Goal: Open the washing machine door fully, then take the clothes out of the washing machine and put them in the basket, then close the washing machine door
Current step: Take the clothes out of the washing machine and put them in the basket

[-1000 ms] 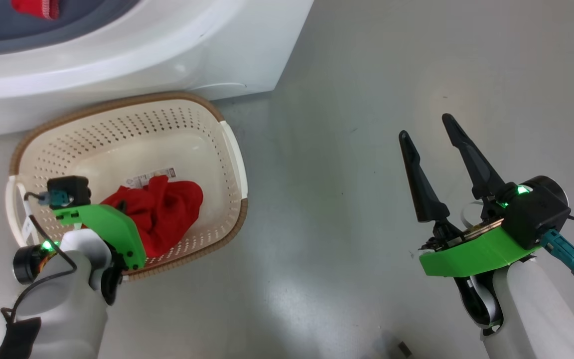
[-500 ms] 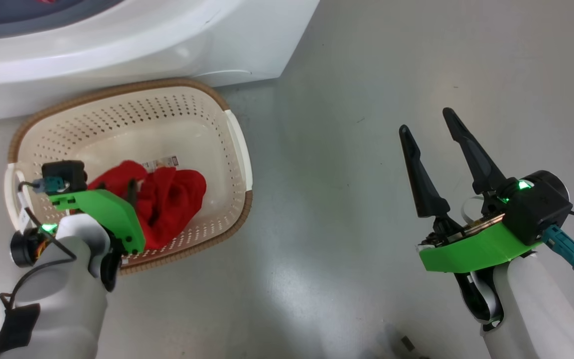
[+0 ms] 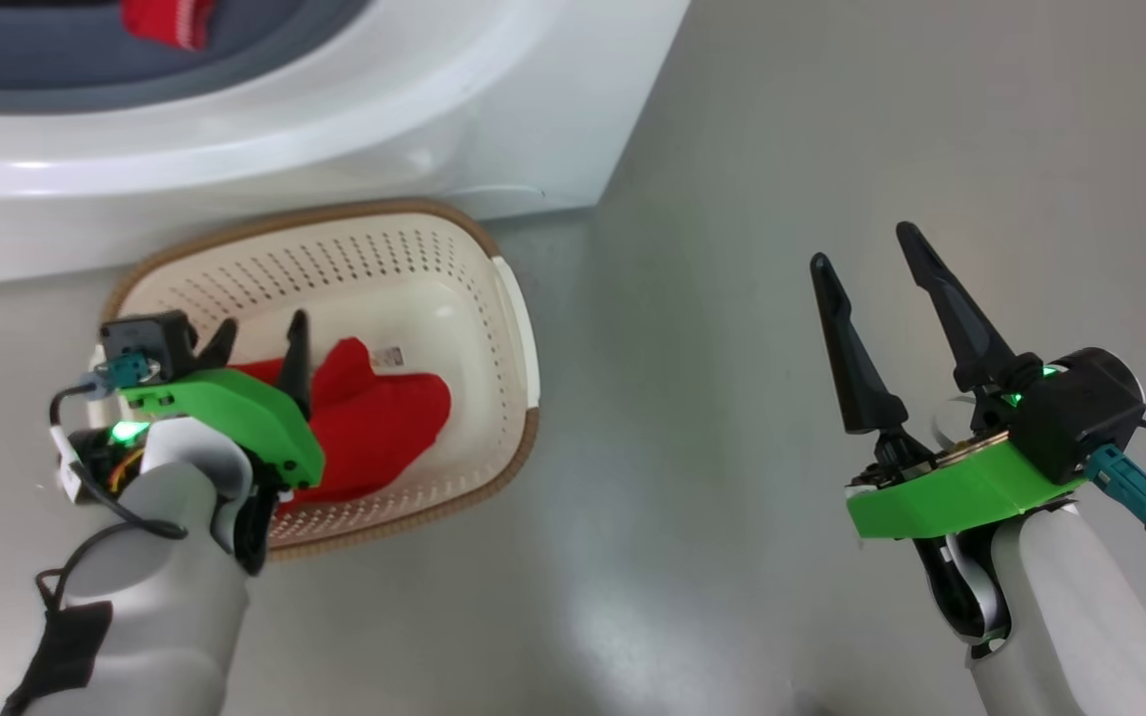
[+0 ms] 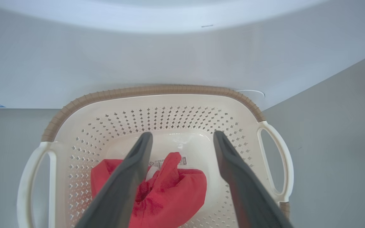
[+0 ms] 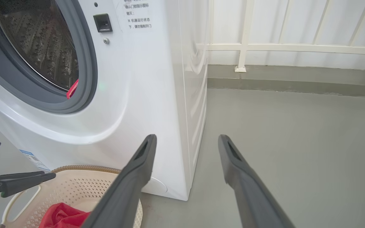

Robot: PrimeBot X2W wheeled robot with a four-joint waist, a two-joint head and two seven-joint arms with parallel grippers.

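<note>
The cream basket [image 3: 523,338] stands on the floor against the white washing machine [image 3: 434,119]. A heap of red clothes [image 3: 384,428] lies on its bottom. My left gripper [image 3: 260,333] hangs open just above that heap, and nothing sits between its fingers [image 4: 182,135]. Another red garment [image 3: 167,20] rests on the grey gasket at the drum's mouth [image 5: 72,89]. My right gripper [image 3: 863,249] stands open and empty over bare floor, well to the basket's right. The washing machine door is out of view.
Grey floor stretches to the right of the machine [image 5: 280,133], ending at a low kerb and a white railing [image 5: 242,47]. The basket's two side handles [image 4: 277,164] stick out at either end.
My left gripper has opened and let go of the red clothes, which now lie in the basket. The head camera has shifted. The right arm has stayed put.
</note>
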